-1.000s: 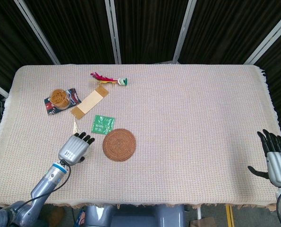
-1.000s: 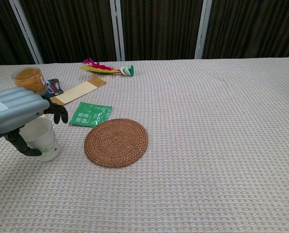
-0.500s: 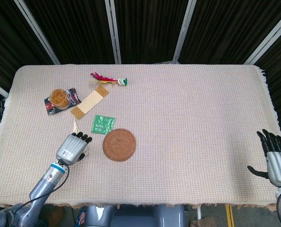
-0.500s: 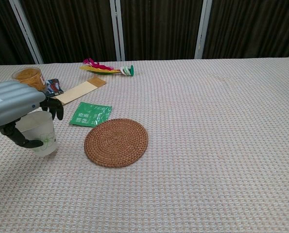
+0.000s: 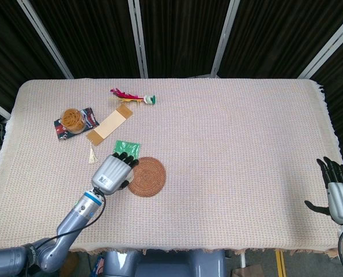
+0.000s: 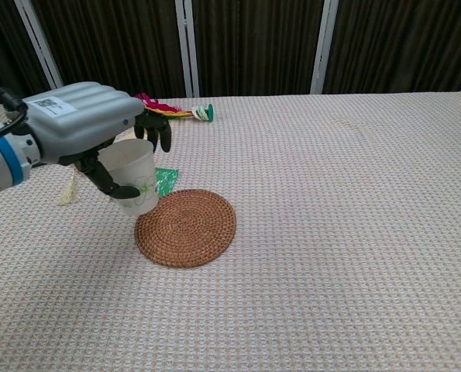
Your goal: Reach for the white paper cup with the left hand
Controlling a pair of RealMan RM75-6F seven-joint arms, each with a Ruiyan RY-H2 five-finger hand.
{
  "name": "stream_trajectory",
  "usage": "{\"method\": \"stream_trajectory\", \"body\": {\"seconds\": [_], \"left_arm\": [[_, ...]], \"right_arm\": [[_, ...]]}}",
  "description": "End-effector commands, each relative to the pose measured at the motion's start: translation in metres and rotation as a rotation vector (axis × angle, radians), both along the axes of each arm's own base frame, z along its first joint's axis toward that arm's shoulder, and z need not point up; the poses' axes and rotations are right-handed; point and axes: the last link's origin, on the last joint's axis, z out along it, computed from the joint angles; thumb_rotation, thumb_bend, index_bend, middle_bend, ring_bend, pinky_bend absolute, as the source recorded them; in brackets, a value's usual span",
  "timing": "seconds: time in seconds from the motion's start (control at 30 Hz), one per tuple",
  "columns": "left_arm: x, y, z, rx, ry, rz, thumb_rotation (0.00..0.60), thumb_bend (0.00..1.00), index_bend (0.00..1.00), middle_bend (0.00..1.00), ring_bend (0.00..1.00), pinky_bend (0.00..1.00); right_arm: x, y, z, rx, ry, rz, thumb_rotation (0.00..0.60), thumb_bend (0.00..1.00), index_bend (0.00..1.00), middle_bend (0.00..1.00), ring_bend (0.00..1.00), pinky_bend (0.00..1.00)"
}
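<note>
My left hand (image 6: 87, 128) grips the white paper cup (image 6: 133, 177), fingers wrapped round its rim and side. The cup hangs above the table, tilted, its base over the left edge of the round woven coaster (image 6: 186, 227). In the head view the left hand (image 5: 115, 173) covers the cup and touches the left rim of the coaster (image 5: 148, 176). My right hand (image 5: 339, 193) shows only in the head view, at the far right by the table's edge, fingers spread and holding nothing.
A green packet (image 6: 164, 177) lies behind the cup. Farther back left are a jar of rubber bands (image 5: 72, 119), a dark packet (image 5: 89, 118), a brown paper strip (image 5: 110, 124) with a tassel (image 6: 67, 190), and a feathered shuttlecock (image 6: 172, 108).
The left hand has lifted the cup off the table and carried it right, from left of the coaster to over the coaster's left edge. The right hand barely moved.
</note>
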Motion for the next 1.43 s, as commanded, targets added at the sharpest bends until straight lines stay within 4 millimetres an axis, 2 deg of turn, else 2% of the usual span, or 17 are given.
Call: {"method": "stream_trajectory", "body": {"seconds": [0.03, 0.37, 0.5, 0.57, 0.63, 0.67, 0.73, 0.8, 0.97, 1.17, 1.27, 1.33, 1.43], "left_arm": [[0.019, 0.001, -0.015, -0.012, 0.020, -0.006, 0.600, 0.23, 0.34, 0.38, 0.33, 0.51], [0.031, 0.010, -0.046, -0.015, 0.043, 0.022, 0.600, 0.23, 0.34, 0.38, 0.33, 0.50], [0.033, 0.013, -0.053, -0.021, 0.044, 0.023, 0.600, 0.19, 0.33, 0.36, 0.30, 0.48], [0.034, 0.014, -0.055, -0.017, 0.050, 0.023, 0.600, 0.12, 0.28, 0.27, 0.23, 0.42], [0.033, 0.015, -0.056, -0.020, 0.057, 0.029, 0.600, 0.03, 0.14, 0.08, 0.06, 0.25], [0.033, 0.015, -0.056, -0.020, 0.066, 0.033, 0.600, 0.02, 0.09, 0.04, 0.03, 0.20], [0.034, 0.014, -0.054, -0.022, 0.063, 0.035, 0.600, 0.00, 0.01, 0.00, 0.00, 0.12], [0.038, 0.011, -0.048, -0.029, 0.029, 0.030, 0.600, 0.00, 0.00, 0.00, 0.00, 0.08], [0.036, 0.004, -0.018, 0.002, -0.041, 0.011, 0.600, 0.00, 0.00, 0.00, 0.00, 0.03], [0.016, -0.008, 0.043, 0.109, -0.128, 0.045, 0.600, 0.00, 0.00, 0.00, 0.00, 0.00], [-0.009, -0.018, 0.075, 0.190, -0.139, 0.064, 0.600, 0.00, 0.00, 0.00, 0.00, 0.00], [-0.036, -0.031, 0.098, 0.233, -0.153, 0.085, 0.600, 0.00, 0.00, 0.00, 0.00, 0.00], [-0.071, -0.045, 0.119, 0.279, -0.168, 0.136, 0.600, 0.00, 0.00, 0.00, 0.00, 0.00]], "right_arm": [[-0.003, -0.002, 0.002, -0.003, -0.006, -0.012, 0.600, 0.00, 0.00, 0.00, 0.00, 0.00], [-0.006, -0.003, 0.004, -0.003, -0.018, -0.025, 0.600, 0.00, 0.00, 0.00, 0.00, 0.00], [-0.008, -0.004, 0.005, -0.005, -0.021, -0.031, 0.600, 0.00, 0.00, 0.00, 0.00, 0.00], [-0.008, -0.005, 0.006, -0.006, -0.022, -0.033, 0.600, 0.00, 0.00, 0.00, 0.00, 0.00], [-0.009, -0.005, 0.006, -0.005, -0.024, -0.035, 0.600, 0.00, 0.00, 0.00, 0.00, 0.00], [-0.009, -0.005, 0.006, -0.004, -0.024, -0.035, 0.600, 0.00, 0.00, 0.00, 0.00, 0.00], [-0.009, -0.005, 0.006, -0.003, -0.025, -0.034, 0.600, 0.00, 0.00, 0.00, 0.00, 0.00], [-0.008, -0.005, 0.007, -0.002, -0.028, -0.033, 0.600, 0.00, 0.00, 0.00, 0.00, 0.00], [-0.008, -0.005, 0.009, -0.007, -0.035, -0.029, 0.600, 0.00, 0.00, 0.00, 0.00, 0.00], [-0.004, -0.002, 0.010, -0.004, -0.051, -0.009, 0.600, 0.00, 0.00, 0.00, 0.00, 0.00], [-0.001, 0.000, 0.010, -0.001, -0.033, 0.015, 0.600, 0.00, 0.00, 0.00, 0.00, 0.00], [0.003, 0.003, 0.010, -0.003, -0.034, 0.032, 0.600, 0.00, 0.00, 0.00, 0.00, 0.00], [0.007, 0.005, 0.011, -0.003, -0.042, 0.050, 0.600, 0.00, 0.00, 0.00, 0.00, 0.00]]}}
